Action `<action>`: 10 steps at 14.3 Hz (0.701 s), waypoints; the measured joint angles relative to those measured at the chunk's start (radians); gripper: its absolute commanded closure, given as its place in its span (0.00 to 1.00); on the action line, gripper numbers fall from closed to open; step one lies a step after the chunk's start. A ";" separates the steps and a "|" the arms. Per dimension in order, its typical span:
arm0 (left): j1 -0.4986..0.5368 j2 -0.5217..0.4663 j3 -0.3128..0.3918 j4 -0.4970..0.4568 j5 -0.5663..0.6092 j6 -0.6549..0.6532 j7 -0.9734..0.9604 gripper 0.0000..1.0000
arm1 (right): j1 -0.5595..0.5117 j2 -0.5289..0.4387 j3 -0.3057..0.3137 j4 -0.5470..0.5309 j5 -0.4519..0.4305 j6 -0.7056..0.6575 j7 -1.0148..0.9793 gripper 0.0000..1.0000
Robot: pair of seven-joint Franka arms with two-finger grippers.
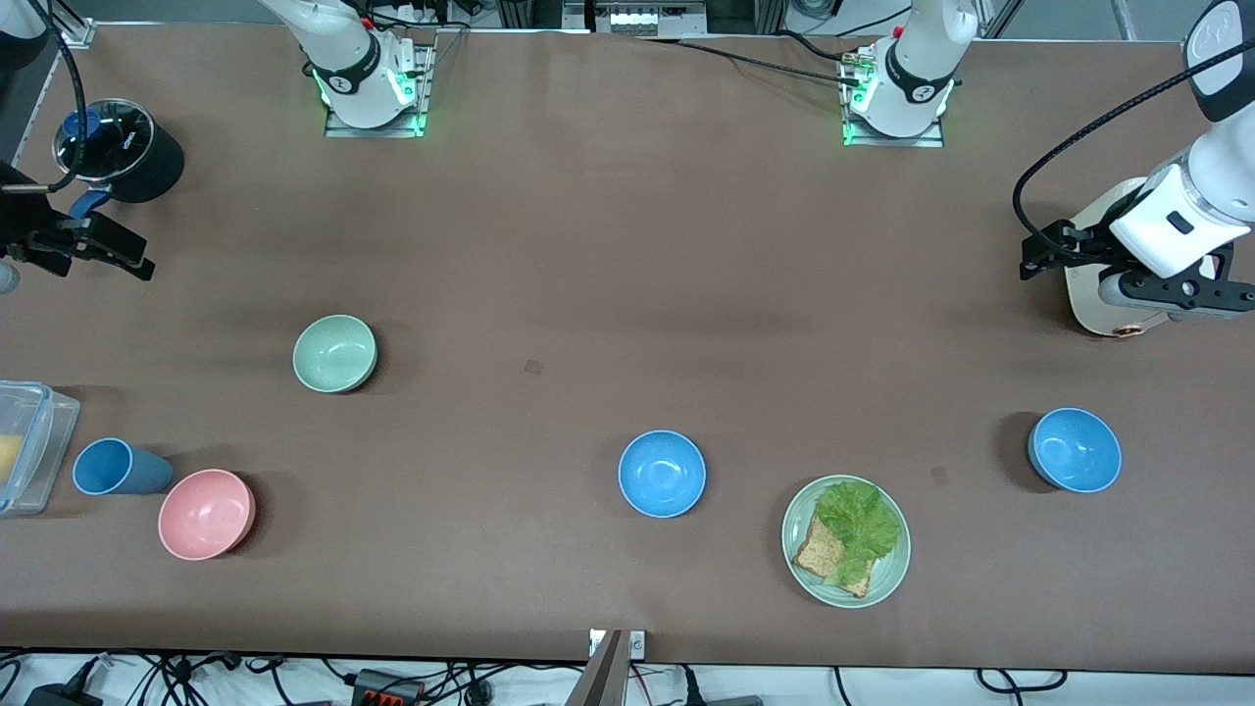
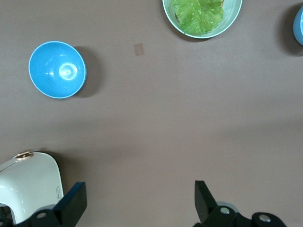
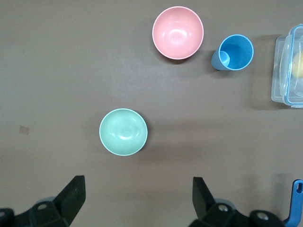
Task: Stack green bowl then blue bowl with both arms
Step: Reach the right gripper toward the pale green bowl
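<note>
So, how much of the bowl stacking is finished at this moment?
Nothing is stacked yet. The green bowl and both blue bowls sit apart on the table, each empty. Nothing is in hand: the right gripper and left gripper hang open at the table's ends. Both stacking steps remain.

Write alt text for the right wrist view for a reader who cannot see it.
The right claw, fingers open and holding nothing, hangs over the brown table off to one side of the green bowl. Also on the table are a pink bowl, a blue cup beside it, and a clear lidded container at the picture's edge.
</note>
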State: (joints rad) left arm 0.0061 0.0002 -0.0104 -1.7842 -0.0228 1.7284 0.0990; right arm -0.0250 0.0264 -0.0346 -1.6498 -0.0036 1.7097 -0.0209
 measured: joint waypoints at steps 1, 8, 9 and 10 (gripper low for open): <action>0.000 0.001 0.000 0.000 0.000 0.000 0.001 0.00 | 0.000 0.000 0.000 0.000 0.000 0.000 0.000 0.00; 0.000 0.009 0.015 0.000 0.000 -0.001 0.005 0.00 | 0.000 0.001 0.000 -0.001 0.000 0.000 0.000 0.00; 0.000 0.010 0.015 0.000 0.000 -0.001 0.005 0.00 | 0.000 0.005 0.000 -0.004 0.000 -0.001 -0.001 0.00; 0.000 0.011 0.015 0.000 0.000 -0.001 0.005 0.00 | 0.000 0.016 0.000 -0.014 0.000 -0.001 -0.002 0.00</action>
State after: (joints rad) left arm 0.0062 0.0109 0.0043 -1.7844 -0.0228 1.7270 0.1039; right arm -0.0250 0.0420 -0.0346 -1.6634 -0.0040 1.7086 -0.0224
